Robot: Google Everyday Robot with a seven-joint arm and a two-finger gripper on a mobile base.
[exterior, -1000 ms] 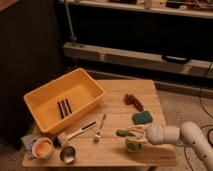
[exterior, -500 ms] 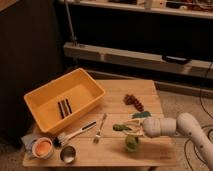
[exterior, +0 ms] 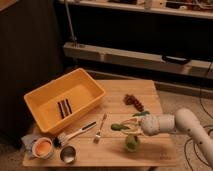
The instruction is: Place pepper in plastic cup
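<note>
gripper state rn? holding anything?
gripper: above the plastic cup at the table's front right, shut on the pepper, which sticks out to its left.

claw point(exterior: 128, 125) holding pepper point(exterior: 119, 127), just above plastic cup point(exterior: 132, 143), wooden table point(exterior: 150, 95)

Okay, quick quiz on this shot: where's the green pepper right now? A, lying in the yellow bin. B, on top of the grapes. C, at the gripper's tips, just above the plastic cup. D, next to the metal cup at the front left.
C: the pepper sits at the tips of the gripper, above and slightly left of the plastic cup, not yet inside it.
</note>
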